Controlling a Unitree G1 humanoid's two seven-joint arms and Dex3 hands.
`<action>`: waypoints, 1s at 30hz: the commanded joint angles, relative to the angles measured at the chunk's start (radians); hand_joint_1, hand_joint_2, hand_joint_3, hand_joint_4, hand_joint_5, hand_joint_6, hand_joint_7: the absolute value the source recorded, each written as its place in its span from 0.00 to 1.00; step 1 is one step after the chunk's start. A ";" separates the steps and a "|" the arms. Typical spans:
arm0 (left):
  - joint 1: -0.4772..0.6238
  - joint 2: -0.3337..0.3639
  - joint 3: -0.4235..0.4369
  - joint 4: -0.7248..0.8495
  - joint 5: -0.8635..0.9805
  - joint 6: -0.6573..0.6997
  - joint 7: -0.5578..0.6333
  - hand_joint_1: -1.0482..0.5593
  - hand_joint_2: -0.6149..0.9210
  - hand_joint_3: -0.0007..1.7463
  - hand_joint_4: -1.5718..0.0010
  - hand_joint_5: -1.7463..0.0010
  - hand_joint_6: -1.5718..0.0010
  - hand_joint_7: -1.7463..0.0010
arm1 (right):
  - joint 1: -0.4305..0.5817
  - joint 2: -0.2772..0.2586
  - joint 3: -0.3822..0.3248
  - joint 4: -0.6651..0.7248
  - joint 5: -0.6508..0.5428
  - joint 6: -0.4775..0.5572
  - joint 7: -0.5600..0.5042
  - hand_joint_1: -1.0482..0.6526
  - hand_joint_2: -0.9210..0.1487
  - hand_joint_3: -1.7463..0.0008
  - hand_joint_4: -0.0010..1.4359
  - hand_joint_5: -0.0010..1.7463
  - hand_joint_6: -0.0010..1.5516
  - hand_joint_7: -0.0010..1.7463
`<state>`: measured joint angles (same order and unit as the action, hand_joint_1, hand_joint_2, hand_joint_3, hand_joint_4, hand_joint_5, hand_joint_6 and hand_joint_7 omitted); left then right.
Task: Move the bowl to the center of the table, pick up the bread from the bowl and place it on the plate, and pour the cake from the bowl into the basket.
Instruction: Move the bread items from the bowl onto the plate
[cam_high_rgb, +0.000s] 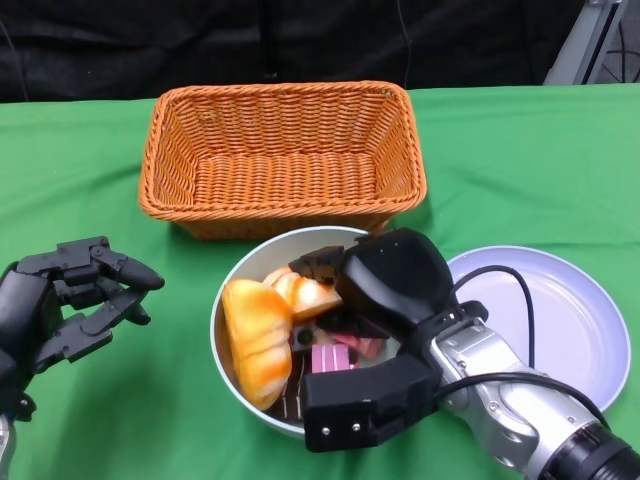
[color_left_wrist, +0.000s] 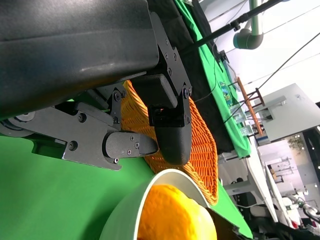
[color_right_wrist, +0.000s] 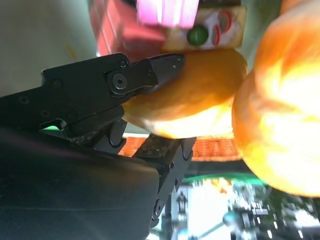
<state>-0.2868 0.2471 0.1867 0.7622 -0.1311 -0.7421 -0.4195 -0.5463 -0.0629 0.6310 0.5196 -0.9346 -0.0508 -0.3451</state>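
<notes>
Inside the bowl (cam_high_rgb: 228, 352), at mid-counter, the right hand (cam_high_rgb: 345, 290) grasps a bread roll (cam_high_rgb: 308, 294). Step in hand: bread pickup. Next: lift it clear, carry it to the plate (cam_high_rgb: 565, 310). Left hand (cam_high_rgb: 70, 300) hovers, holding nothing, fingers closed.

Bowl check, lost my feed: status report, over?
Right robot hand in the bowl, gripping a small bread. Left robot hand closed, clear of the bowl. Plate and basket empty.
</notes>
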 joint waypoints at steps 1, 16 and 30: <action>-0.007 0.017 -0.001 0.007 0.005 -0.008 0.009 0.55 0.96 0.19 0.47 0.27 0.41 0.51 | -0.016 -0.020 -0.023 0.010 0.031 -0.059 -0.053 0.41 0.00 1.00 0.37 0.98 0.35 0.74; -0.016 0.024 -0.003 0.028 0.015 -0.018 0.014 0.56 0.96 0.20 0.46 0.28 0.42 0.51 | 0.044 -0.042 -0.179 -0.161 0.250 -0.200 0.009 0.48 0.03 1.00 0.55 0.71 0.62 0.29; -0.041 0.037 0.000 0.070 0.015 -0.022 0.017 0.56 0.96 0.21 0.46 0.29 0.41 0.53 | 0.327 -0.125 -0.362 -0.616 0.457 -0.069 0.328 0.54 0.07 1.00 0.53 0.81 0.62 0.27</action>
<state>-0.3112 0.2598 0.1802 0.8182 -0.1192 -0.7487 -0.4097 -0.2519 -0.1654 0.3001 -0.0632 -0.5066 -0.1229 -0.0320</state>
